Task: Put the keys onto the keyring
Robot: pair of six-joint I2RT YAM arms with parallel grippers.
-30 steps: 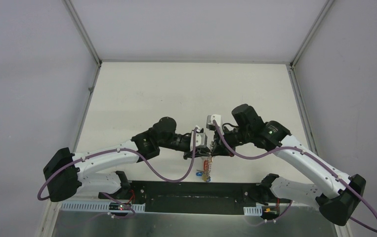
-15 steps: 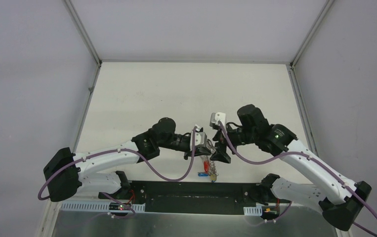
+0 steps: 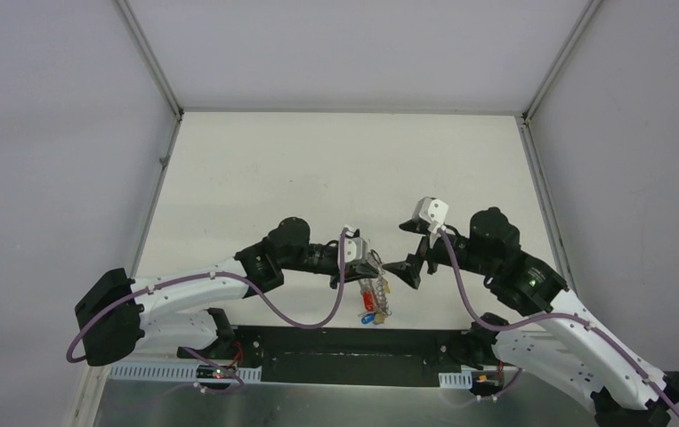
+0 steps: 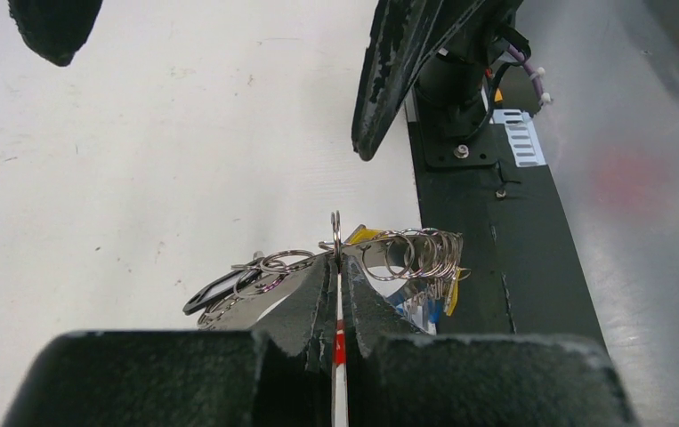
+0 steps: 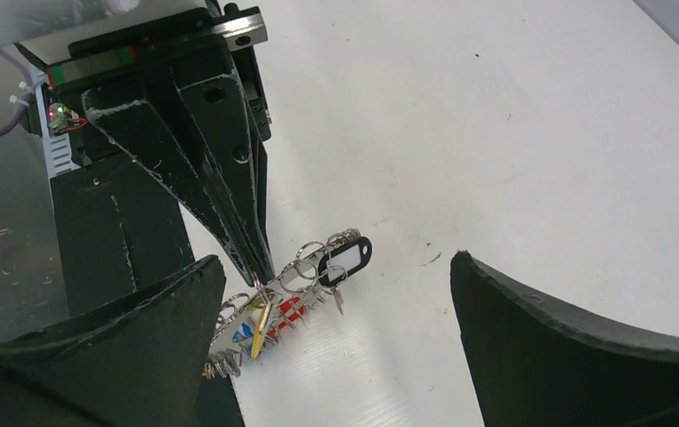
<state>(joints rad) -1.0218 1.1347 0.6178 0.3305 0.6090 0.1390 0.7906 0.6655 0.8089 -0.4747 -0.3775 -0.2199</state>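
Note:
The keyring (image 3: 376, 296), a floppy bunch of grey wire coils, hangs from my left gripper (image 3: 369, 267) just above the table's near edge. In the left wrist view the left gripper (image 4: 336, 260) is shut on one thin ring (image 4: 336, 229) of the keyring (image 4: 416, 253), seen edge-on. Keys with red (image 5: 289, 311), yellow (image 5: 260, 322) and blue (image 5: 243, 333) heads sit among the coils, and a black tag (image 5: 346, 260) hangs from them too. My right gripper (image 3: 406, 264) stands open just right of the bunch, touching nothing. Its fingers (image 5: 131, 356) frame the keyring (image 5: 295, 285) in its own view.
The black base plate (image 3: 335, 342) and a metal shelf (image 3: 344, 405) lie right below the hanging bunch. Enclosure walls (image 3: 60, 160) close in both sides and the back. The white tabletop (image 3: 344, 169) stretches away behind the grippers.
My right gripper opened wide and drew back to the right. My left gripper closed fully on the ring, and the bunch now hangs from it alone, in about the same place.

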